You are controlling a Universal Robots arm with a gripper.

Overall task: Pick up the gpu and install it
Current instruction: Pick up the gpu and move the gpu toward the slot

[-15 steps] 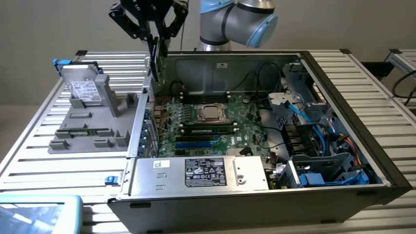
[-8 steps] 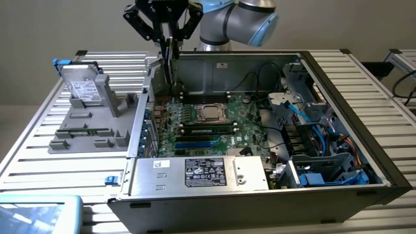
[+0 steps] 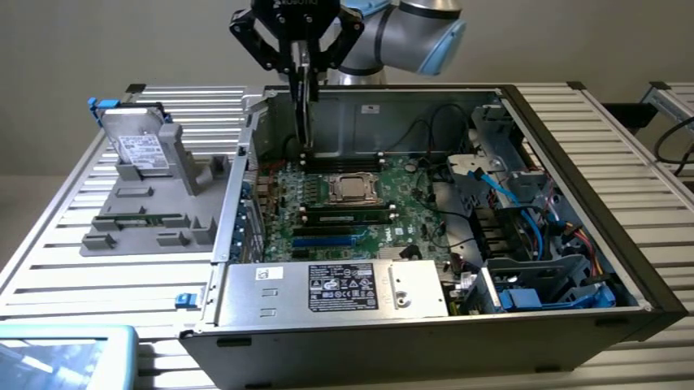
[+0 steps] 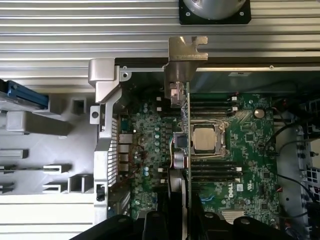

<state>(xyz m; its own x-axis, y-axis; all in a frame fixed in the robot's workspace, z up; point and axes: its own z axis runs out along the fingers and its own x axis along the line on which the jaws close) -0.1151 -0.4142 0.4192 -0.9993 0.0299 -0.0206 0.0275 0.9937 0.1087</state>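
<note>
**GPU DANGLES EDGE-ON OVER OPEN TOWER, LITTLE ROOM FOR ERROR**

We see the robot's black two-finger gripper (image 3: 307, 69) closed partway and clamped on the upper edge of the flat, green-board gpu (image 3: 308, 114). The card hangs upright over the open black metal computer case (image 3: 639, 268) on the slatted aluminium table (image 3: 607, 122). In the wrist view the gripper (image 4: 187, 222) looks straight down the gpu (image 4: 188, 135). Its thin line runs just beside the square silver CPU socket (image 4: 206, 139), w/ its silver metal end bracket (image 4: 187, 50) out over the case's wall. The card isn't seated, and we can't tell how high its lower edge hangs above the green motherboard (image 3: 325, 203).

Our read of the risks:
- **Wrong heading:** the card's length lies crosswise to the blue and black slot rows (image 3: 325, 240) near the silver power supply box (image 3: 325, 288). Pressed down as it hangs, it'd likely strike the socket area or the thin black memory sticks (image 3: 347, 218) instead of entering a slot.
- **Narrow grip:** any tilt or twist could, we judge, jam the edge connector askew, or let the card slip btwn the fingers under a hard push.
- **Bracket:** it may catch the case rim.

The grey hard drive w/ white label (image 3: 141, 146) stands well apart, on the ext. view's left.
</note>
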